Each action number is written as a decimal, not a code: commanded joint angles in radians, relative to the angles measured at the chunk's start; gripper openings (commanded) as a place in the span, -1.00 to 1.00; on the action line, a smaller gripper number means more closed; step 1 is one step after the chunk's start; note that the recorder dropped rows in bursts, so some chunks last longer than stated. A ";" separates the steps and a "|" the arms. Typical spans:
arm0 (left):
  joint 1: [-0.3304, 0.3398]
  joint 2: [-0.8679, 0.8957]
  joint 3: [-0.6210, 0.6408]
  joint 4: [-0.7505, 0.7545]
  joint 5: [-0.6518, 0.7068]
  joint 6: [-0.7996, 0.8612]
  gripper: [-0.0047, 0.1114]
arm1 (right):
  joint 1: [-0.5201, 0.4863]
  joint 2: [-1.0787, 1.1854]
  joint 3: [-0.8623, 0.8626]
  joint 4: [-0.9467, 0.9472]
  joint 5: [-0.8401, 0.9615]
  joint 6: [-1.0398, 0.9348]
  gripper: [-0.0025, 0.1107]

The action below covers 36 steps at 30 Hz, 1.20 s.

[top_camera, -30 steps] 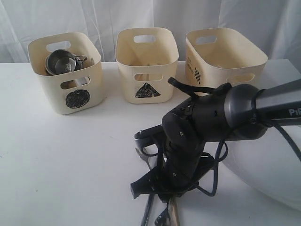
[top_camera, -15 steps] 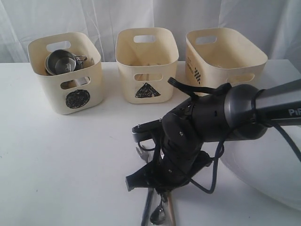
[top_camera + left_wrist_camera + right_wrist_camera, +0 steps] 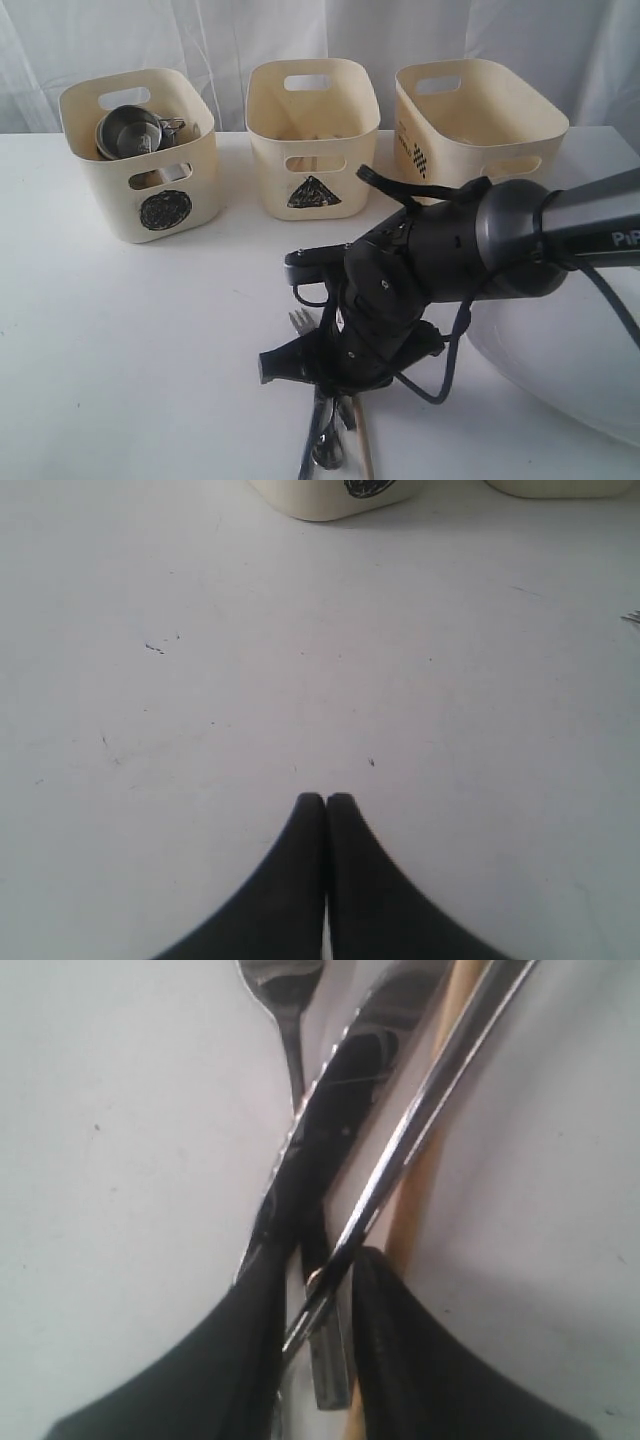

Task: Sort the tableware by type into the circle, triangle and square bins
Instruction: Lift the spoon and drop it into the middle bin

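the left half and lower left of the exterior view are bare table [image 3: 120, 350], open to pass. across the top stand the circle bin [image 3: 140, 170], triangle bin [image 3: 312, 140] and square bin [image 3: 480, 120], with narrow gaps between them. the right arm [image 3: 450, 260] fills the centre, above the fork [image 3: 298, 320], knife [image 3: 345, 1080] and chopstick [image 3: 420, 1190] crossed at bottom centre. the plate [image 3: 570, 370] blocks the lower right.

a robot lab bench is being shown: a white table [image 3: 120, 340] is being backed by a plain curtain [image 3: 200, 35], with symbol-marked tubs [image 3: 268, 150].
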 commanded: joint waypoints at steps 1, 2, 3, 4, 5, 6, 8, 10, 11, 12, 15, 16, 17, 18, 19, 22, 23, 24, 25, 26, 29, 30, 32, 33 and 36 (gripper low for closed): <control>0.005 -0.004 0.011 0.000 0.028 0.000 -0.92 | -0.005 0.028 -0.006 0.000 -0.064 0.078 -0.55; 0.005 -0.004 0.011 0.000 0.028 0.000 -0.92 | -0.005 0.037 -0.006 0.000 -0.078 0.095 -0.55; 0.005 -0.004 0.011 0.000 0.028 0.000 -0.92 | -0.005 0.048 -0.006 0.000 -0.086 0.115 -0.55; 0.005 -0.004 0.011 0.000 0.028 0.000 -0.92 | -0.005 0.063 -0.006 0.000 -0.096 0.123 -0.55; 0.005 -0.004 0.011 0.000 0.026 0.000 -0.92 | -0.005 0.071 -0.006 0.000 -0.103 0.136 -0.55; 0.005 -0.004 0.011 0.000 0.026 0.000 -0.92 | -0.005 0.079 -0.006 0.000 -0.103 0.136 -0.58; 0.005 -0.004 0.011 0.000 0.026 0.000 -0.92 | -0.005 0.078 -0.008 0.000 -0.101 0.136 -0.87; 0.005 -0.004 0.011 0.000 0.026 0.000 -0.92 | -0.005 0.066 -0.008 0.000 -0.103 0.136 -0.96; 0.005 -0.004 0.011 0.000 0.026 0.000 -0.92 | -0.005 0.053 -0.008 0.000 -0.101 0.136 -0.96; 0.005 -0.004 0.011 0.000 0.026 0.000 -0.92 | -0.005 0.041 -0.010 0.000 -0.091 0.136 -0.96; 0.005 -0.004 0.011 0.000 0.026 0.000 -0.92 | -0.005 -0.040 -0.012 0.000 -0.078 0.136 -0.96; 0.005 -0.004 0.011 0.000 0.024 0.000 -0.92 | -0.005 -0.074 -0.012 0.000 -0.086 0.136 -0.96; 0.005 -0.004 0.011 0.000 0.019 0.000 -0.92 | -0.005 -0.108 -0.012 0.000 -0.098 0.136 -0.96; 0.005 -0.004 0.011 0.000 0.019 0.000 -0.92 | -0.005 -0.141 -0.012 0.000 -0.124 0.136 -0.96; 0.005 -0.004 0.011 0.000 0.019 0.000 -0.92 | -0.007 -0.179 -0.012 0.000 -0.177 0.136 -0.96; 0.005 -0.004 0.011 0.000 0.019 0.000 -0.92 | -0.025 -0.246 -0.012 0.000 -0.361 0.136 -0.96; 0.005 -0.004 0.011 0.000 0.019 0.000 -0.92 | -0.035 -0.261 -0.012 0.000 -0.439 0.136 -0.96; 0.005 -0.004 0.011 0.000 0.019 0.000 -0.92 | -0.051 -0.275 -0.012 0.000 -0.550 0.136 -0.96; 0.005 -0.004 0.011 0.000 0.019 0.000 -0.92 | -0.072 -0.280 -0.012 0.000 -0.669 0.136 -0.96; 0.005 -0.004 0.011 0.000 0.019 0.000 -0.92 | -0.093 -0.281 -0.012 0.000 -0.786 0.136 -0.96; 0.005 -0.004 0.011 0.000 0.019 0.000 -0.92 | -0.176 -0.255 -0.012 0.086 -1.027 0.110 -0.96; 0.005 -0.004 0.011 0.000 0.019 0.000 -0.92 | -0.200 -0.240 -0.012 0.135 -1.085 0.075 -0.96; 0.005 -0.004 0.011 0.000 0.019 0.000 -0.92 | -0.231 -0.202 -0.012 0.227 -1.206 0.033 -0.96; 0.005 -0.004 0.011 0.000 0.019 0.000 -0.92 | -0.244 -0.174 -0.014 0.265 -1.294 0.030 -0.96; 0.005 -0.004 0.011 0.000 0.019 0.000 -0.92 | -0.265 -0.062 -0.054 0.295 -1.584 0.039 -0.96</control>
